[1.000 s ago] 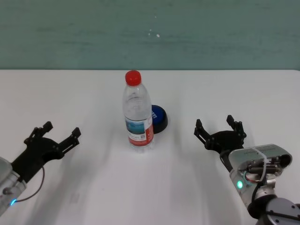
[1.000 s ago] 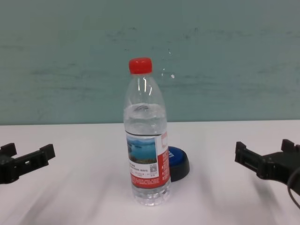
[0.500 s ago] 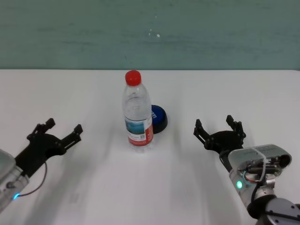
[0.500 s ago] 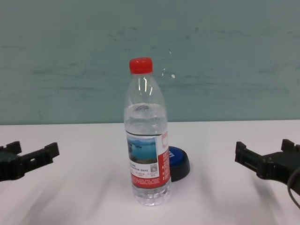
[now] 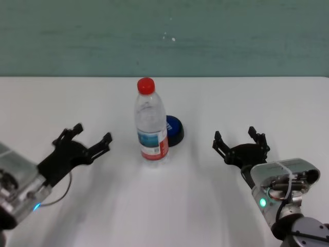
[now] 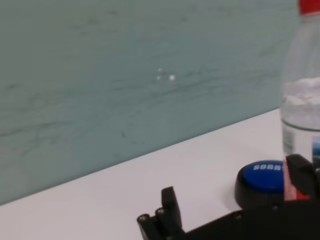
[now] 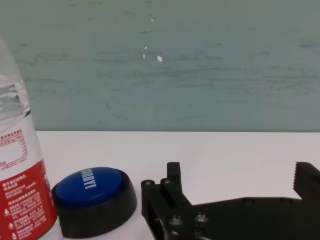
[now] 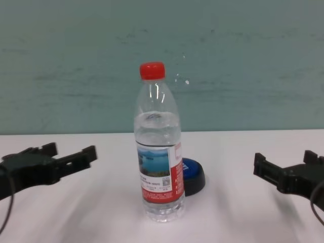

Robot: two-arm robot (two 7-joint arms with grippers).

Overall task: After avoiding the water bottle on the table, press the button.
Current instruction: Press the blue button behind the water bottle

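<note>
Left pincer [image 5: 85,140] spread beside water bottle [image 5: 151,123], button [image 5: 174,130] half hidden behind, right pincer [image 5: 240,142] spread.

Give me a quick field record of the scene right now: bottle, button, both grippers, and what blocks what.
bottle: upright on the table, red cap on
button: blue top on a black base, just behind the bottle toward the robot's right; partly hidden by the bottle in head and chest views
left gripper: open, left of the bottle, holding nothing
right gripper: open, right of the bottle, holding nothing
obstruction: bottle stands between the left gripper and the button; from the right gripper's side the button shows beside the bottle
button pressed: not yet, nothing touches it
</note>
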